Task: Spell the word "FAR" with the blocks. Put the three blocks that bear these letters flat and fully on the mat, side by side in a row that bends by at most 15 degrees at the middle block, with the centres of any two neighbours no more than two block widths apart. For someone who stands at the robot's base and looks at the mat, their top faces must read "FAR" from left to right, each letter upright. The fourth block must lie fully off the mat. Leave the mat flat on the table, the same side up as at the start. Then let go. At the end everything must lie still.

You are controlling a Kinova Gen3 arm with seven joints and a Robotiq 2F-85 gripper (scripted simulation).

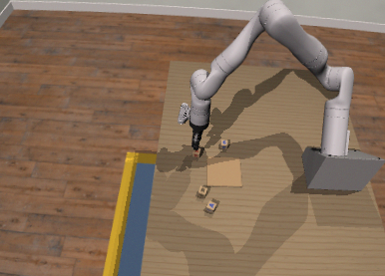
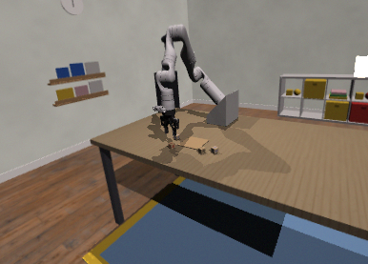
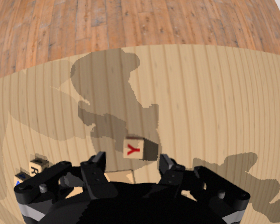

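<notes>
Fingers were half-spread on nothing, Y block just ahead at lower centre of the wrist view, off the mat; I'd have centred over it before squeezing.

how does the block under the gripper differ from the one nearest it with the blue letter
The block at the gripper shows a red letter, a Y in the wrist view; the neighbouring block shows a blue letter, too small to read. The first sits just ahead of the part-open, empty gripper's fingers; the second stands free. Both are small cubes off the mat.
</notes>
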